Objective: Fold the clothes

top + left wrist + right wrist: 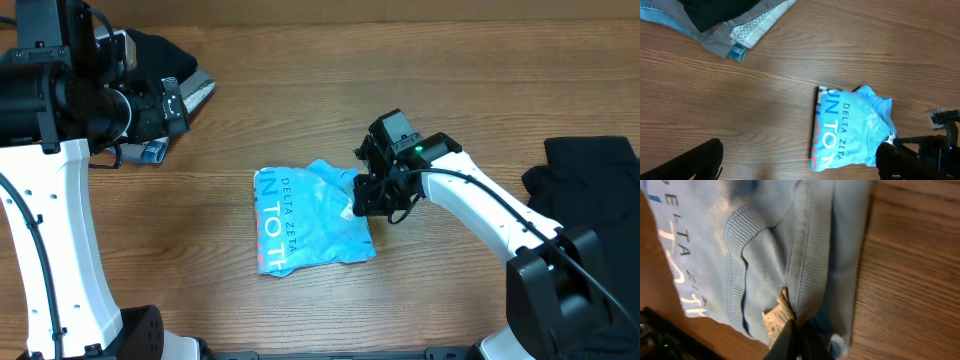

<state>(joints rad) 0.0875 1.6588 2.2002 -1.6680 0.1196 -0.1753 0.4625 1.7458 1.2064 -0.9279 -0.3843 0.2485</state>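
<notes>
The bench [300, 110] is a brown wood-grain top, the grain running from its left edge toward its right. Darker streaks cross the paler brown.

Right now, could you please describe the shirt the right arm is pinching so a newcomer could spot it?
On the table, look near the middle, between the heap of clothes at the far left and the black garment at the right edge. A folded T-shirt lies there, the right gripper shut on its collar. It alone is sky blue with white lettering.
</notes>
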